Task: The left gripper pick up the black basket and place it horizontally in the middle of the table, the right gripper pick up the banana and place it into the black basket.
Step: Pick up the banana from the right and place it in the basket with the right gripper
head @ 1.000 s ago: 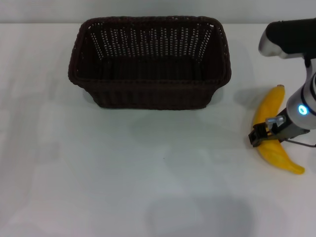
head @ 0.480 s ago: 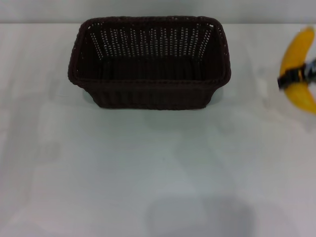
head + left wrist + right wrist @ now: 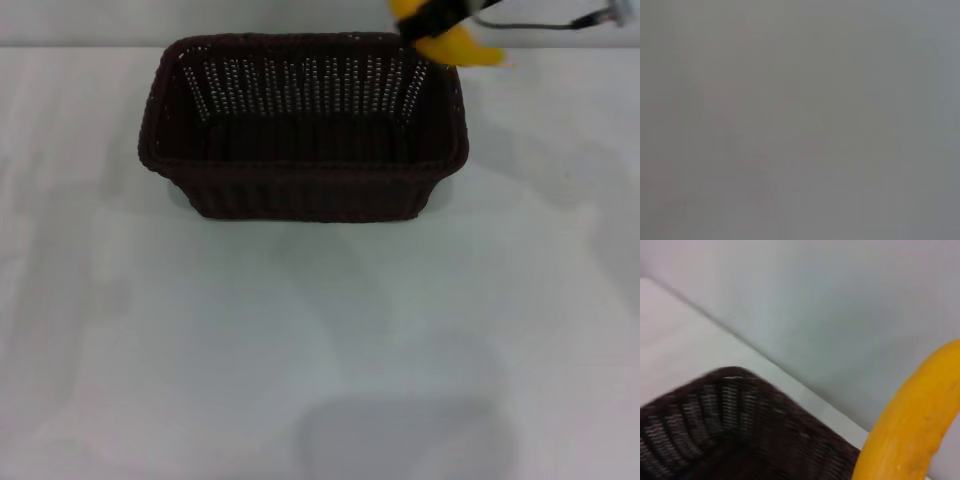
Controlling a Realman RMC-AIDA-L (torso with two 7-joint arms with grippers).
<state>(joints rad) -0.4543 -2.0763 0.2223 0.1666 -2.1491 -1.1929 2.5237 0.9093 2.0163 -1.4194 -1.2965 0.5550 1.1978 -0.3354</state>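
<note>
Head view. The basket (image 3: 303,125) stands upright and lengthwise across the upper centre of the frame, on the white counter (image 3: 320,340). At the upper right edge, the right gripper (image 3: 432,20) holds the banana (image 3: 455,45) in the air, its jaws clamped across the fruit; only the dark jaw band and a trailing cable show, the rest of the arm lying outside the frame. The banana hangs just above and beyond the basket's upper right corner, not yet over its open interior.

Right wrist view. The banana (image 3: 910,425) fills the lower right of the frame, with a rounded corner of the basket (image 3: 735,430) at the lower left, which places the fruit beside that corner rather than inside the rim.

Step in hand, as judged: carrying the banana to the basket. You do well to bring the fruit over the middle of the opening before you descend, align its long axis with the basket's length, clear the braided rim, and part the jaws only when it is low inside.

The left gripper does not appear in the head view, and the left wrist view shows only a featureless grey field, so its jaws cannot be judged.
</note>
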